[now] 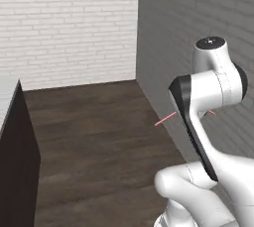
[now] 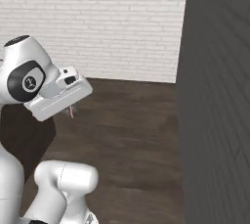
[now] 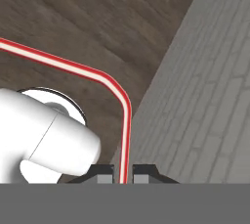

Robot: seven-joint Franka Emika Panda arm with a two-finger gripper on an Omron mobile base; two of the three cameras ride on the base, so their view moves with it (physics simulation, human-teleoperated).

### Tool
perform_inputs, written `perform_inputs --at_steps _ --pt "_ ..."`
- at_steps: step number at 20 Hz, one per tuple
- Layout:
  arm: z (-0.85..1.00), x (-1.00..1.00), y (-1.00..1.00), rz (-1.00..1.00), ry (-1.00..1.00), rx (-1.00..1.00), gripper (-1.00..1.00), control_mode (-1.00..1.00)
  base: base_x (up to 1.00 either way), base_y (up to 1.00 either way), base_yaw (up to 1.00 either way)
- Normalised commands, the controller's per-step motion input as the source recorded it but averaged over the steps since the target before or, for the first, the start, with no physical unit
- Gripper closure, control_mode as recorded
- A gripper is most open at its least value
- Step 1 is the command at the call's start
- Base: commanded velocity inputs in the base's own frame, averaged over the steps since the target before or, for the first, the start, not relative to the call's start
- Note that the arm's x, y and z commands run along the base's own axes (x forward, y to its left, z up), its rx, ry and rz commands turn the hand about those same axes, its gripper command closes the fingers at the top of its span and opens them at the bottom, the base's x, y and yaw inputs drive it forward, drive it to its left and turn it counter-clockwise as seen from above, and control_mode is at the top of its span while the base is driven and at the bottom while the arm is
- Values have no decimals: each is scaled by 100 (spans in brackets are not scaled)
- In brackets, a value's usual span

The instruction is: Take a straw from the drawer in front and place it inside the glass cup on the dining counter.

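pinching the thin red-and-white straw (image 3: 126,135), bent at its neck, the hand (image 3: 124,175) grips it above dark wood floor (image 3: 73,17).

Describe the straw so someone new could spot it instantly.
Start at the white arm by the grey brick wall. Pinched in its shut gripper is the straw: a thin red stick with a pale centre stripe and a bent neck, the scene's sole red thing.

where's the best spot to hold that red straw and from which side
On the straight run below the bend, across its thin width, as the gripper does now: shut on the straw near one end. The hand view shows it bent like an elbow, so a grip on the straight part leaves the long end free.
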Motion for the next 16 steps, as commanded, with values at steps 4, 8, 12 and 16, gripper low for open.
perform_inputs --at_steps 4,8,12,16 --pt "0 0 0 0 0 0 100 100 100 -43 35" --pt "0 0 0 0 0 0 100 100 100 -44 34" --pt "0 0 0 0 0 0 100 100 100 -41 32" --pt "0 0 0 0 0 0 100 100 100 -38 32"
